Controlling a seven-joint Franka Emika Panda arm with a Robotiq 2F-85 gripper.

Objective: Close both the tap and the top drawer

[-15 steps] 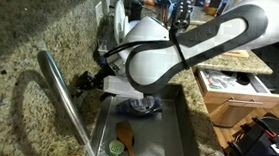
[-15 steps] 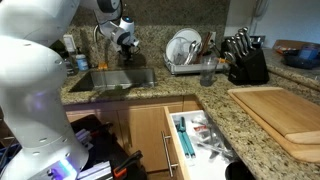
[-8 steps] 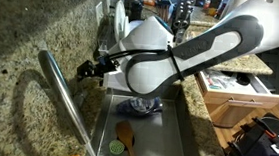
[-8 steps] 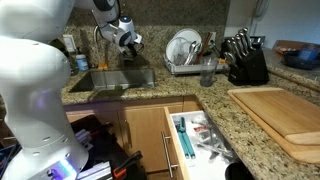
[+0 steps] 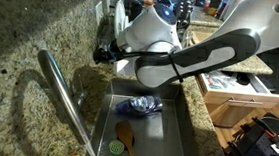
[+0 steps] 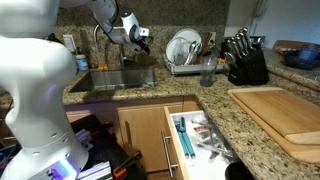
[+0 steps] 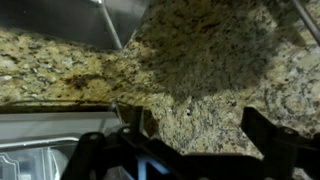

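The metal tap [image 5: 62, 94] curves over the sink [image 5: 181, 121]; it also shows in an exterior view [image 6: 99, 36]. My gripper [image 5: 102, 54] hangs above the granite counter behind the sink, away from the tap spout, and shows again in an exterior view [image 6: 141, 33]. In the wrist view the gripper [image 7: 185, 148] is open and empty, with only granite between its fingers. A thin metal rod [image 7: 111, 25] crosses the top of that view. The top drawer [image 6: 196, 140] stands pulled out with cutlery inside; it also shows in an exterior view [image 5: 231, 83].
A dish rack [image 6: 176, 69] with plates stands beside the sink, then a glass [image 6: 208, 71], a knife block [image 6: 245, 60] and a wooden cutting board [image 6: 280, 112]. In the sink lie a shiny blue plastic thing and a wooden spoon [image 5: 126, 140].
My gripper has moved away from the tap, up and back over the counter toward the dish rack. The tap and drawer have not visibly moved.
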